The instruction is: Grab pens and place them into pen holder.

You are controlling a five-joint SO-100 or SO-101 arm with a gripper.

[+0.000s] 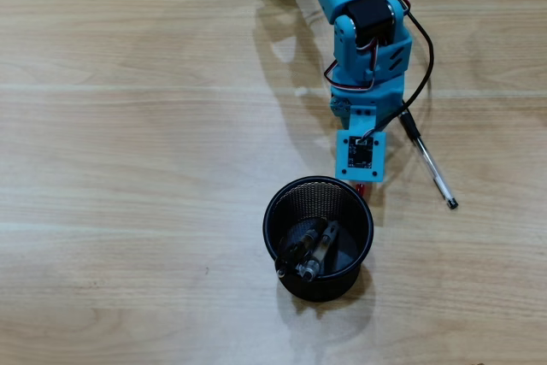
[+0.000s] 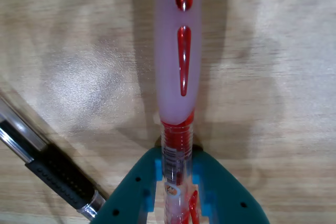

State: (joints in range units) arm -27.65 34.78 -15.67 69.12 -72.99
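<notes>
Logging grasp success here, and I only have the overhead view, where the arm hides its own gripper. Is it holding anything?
Observer: Yes. In the wrist view the gripper is shut on a red pen, clamped at its clear, labelled barrel.
Operator: Is the loose pen on the table tangled up with it?
Observer: No. The black pen lies flat at the left of the wrist view, apart from the red one.
</notes>
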